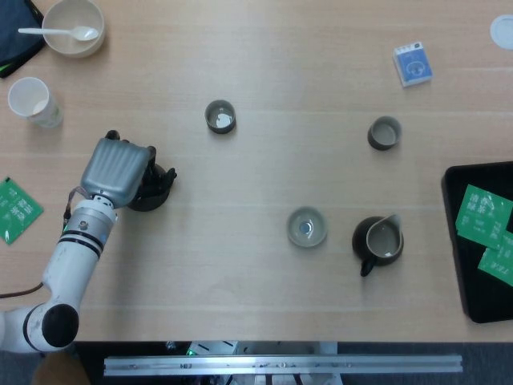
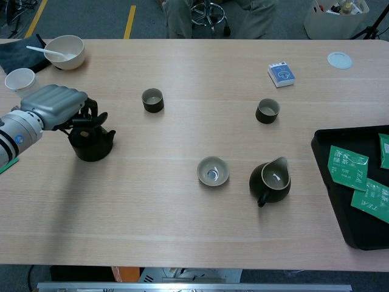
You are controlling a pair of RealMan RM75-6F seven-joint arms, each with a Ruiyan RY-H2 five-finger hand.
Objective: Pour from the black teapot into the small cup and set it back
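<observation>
One hand, the left hand [image 2: 53, 104], covers the squat black teapot [image 2: 91, 143] from above, its dark fingers [image 2: 91, 117] curled at the handle; whether they grip it I cannot tell. Right of the teapot, well apart, sits the small dark cup [image 2: 152, 100].

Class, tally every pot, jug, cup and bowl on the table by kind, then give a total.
Black teapot: 1
Dark pitcher: 1
Dark cups: 2
Pale shallow cup: 1
White paper cup: 1
Cream bowl: 1
Total: 7

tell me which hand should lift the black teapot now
Left. The left hand is already over the black teapot, its fingers at the handle, near the table's left end. The right hand shows in neither view.
</observation>
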